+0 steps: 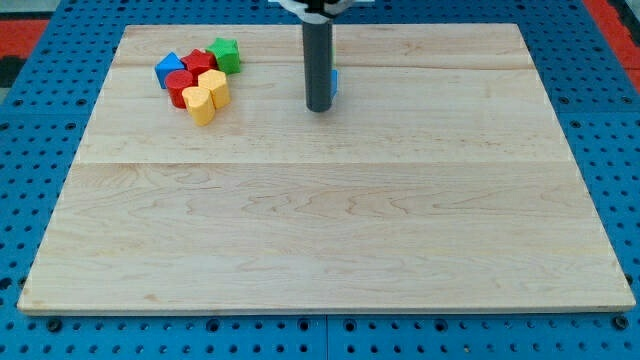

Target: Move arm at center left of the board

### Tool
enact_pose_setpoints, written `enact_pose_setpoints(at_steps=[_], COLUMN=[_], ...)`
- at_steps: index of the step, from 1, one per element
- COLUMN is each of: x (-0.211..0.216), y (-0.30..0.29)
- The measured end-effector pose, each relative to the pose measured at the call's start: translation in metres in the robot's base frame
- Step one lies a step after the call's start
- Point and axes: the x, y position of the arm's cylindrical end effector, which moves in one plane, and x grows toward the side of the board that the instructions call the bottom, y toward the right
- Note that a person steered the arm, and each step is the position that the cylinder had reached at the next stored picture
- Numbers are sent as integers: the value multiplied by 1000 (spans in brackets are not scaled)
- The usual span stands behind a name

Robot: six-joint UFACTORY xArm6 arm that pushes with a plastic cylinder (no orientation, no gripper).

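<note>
My dark rod comes down from the view's top centre, and my tip point(318, 107) rests on the wooden board point(320, 220) in its upper middle. A blue block point(334, 82) shows just behind the rod on its right side, mostly hidden. A cluster of blocks lies at the view's upper left, well left of my tip: a blue block point(169, 69), a red block point(198, 62), a green block point(226, 54), a second red block point(180, 87), a yellow block point(215, 86) and a yellow heart-like block point(200, 104).
The board lies on a blue pegboard table point(40, 150) with holes. Red surface shows at the view's top corners point(615, 20).
</note>
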Motion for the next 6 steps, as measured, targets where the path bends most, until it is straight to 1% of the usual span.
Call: enact_pose_setpoints(at_steps=[1,2,3,4,5,6], x=[20,91,115,60,-3,-63], y=[-35,-61,-166,-235,-264,-279])
